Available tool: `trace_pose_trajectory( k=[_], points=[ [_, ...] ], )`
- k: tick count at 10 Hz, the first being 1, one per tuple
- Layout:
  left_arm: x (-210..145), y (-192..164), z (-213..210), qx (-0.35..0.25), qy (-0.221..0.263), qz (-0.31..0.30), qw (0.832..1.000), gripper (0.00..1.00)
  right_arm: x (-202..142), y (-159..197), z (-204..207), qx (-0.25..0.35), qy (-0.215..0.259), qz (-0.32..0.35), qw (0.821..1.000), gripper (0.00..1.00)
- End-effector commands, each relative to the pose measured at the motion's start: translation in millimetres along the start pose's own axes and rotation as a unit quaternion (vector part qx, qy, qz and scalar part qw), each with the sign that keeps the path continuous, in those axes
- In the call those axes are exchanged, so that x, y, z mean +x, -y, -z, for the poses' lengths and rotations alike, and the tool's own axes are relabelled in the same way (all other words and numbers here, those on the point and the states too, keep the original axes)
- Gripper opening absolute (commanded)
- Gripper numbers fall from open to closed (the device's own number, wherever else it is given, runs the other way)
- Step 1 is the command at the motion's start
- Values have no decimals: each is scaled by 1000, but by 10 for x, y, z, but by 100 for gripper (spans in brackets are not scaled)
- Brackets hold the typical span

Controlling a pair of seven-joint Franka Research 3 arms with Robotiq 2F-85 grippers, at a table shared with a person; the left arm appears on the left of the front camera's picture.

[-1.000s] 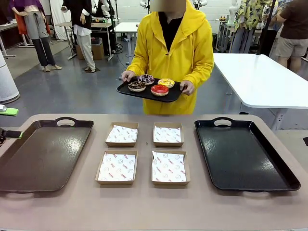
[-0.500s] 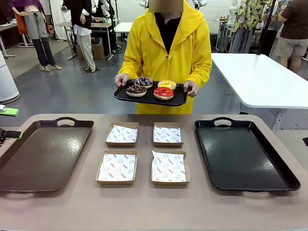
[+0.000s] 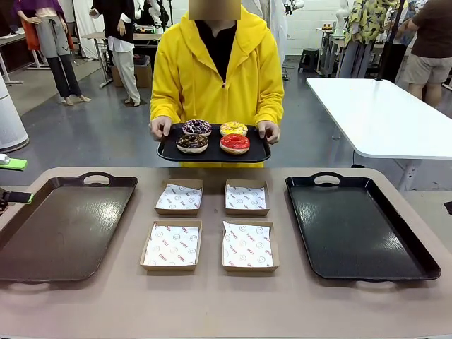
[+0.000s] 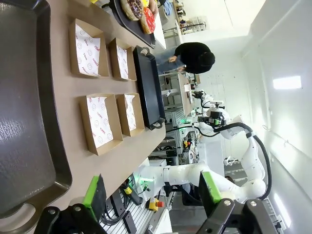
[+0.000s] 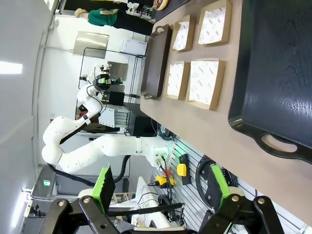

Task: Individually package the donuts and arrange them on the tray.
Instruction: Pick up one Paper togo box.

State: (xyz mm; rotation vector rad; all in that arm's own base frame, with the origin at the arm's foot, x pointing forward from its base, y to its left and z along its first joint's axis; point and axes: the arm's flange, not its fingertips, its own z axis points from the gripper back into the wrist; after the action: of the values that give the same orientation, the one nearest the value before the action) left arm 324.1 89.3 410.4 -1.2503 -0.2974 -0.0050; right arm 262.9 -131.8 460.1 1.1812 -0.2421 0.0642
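Beyond the table's far edge a person in a yellow hoodie holds a small black tray (image 3: pixel 212 153) in both hands. Four donuts lie on it: purple-sprinkled (image 3: pixel 197 127), yellow (image 3: pixel 234 128), crumb-topped chocolate (image 3: pixel 192 143) and red (image 3: pixel 235 143). The red donut (image 4: pixel 148 20) also shows at the top of the left wrist view. My left gripper (image 4: pixel 152 192) is open and holds nothing, off the table's left end. Off the right end, my right gripper (image 5: pixel 162 183) is open too, with nothing in it.
Four open paper-lined boxes sit mid-table in two rows: (image 3: pixel 179 197), (image 3: pixel 246 197), (image 3: pixel 171 245), (image 3: pixel 248 246). A large brown tray (image 3: pixel 60 226) lies on the left and a large black tray (image 3: pixel 360 226) on the right. A white table (image 3: pixel 381 113) stands behind.
The person has stepped closer to the table, and the tray of donuts has come nearer and a little to the left. Neither gripper has moved.
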Motion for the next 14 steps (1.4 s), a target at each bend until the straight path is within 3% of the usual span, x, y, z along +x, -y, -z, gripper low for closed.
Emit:
trace_pose_trajectory(
  k=[1,14],
  points=[
    [4,5,-8,-8,3,2,1000,100,1,20,27,3,8,-8,1000,100],
    [4,5,-8,-8,3,2,1000,100,1,20,27,3,8,-8,1000,100]
  ],
)
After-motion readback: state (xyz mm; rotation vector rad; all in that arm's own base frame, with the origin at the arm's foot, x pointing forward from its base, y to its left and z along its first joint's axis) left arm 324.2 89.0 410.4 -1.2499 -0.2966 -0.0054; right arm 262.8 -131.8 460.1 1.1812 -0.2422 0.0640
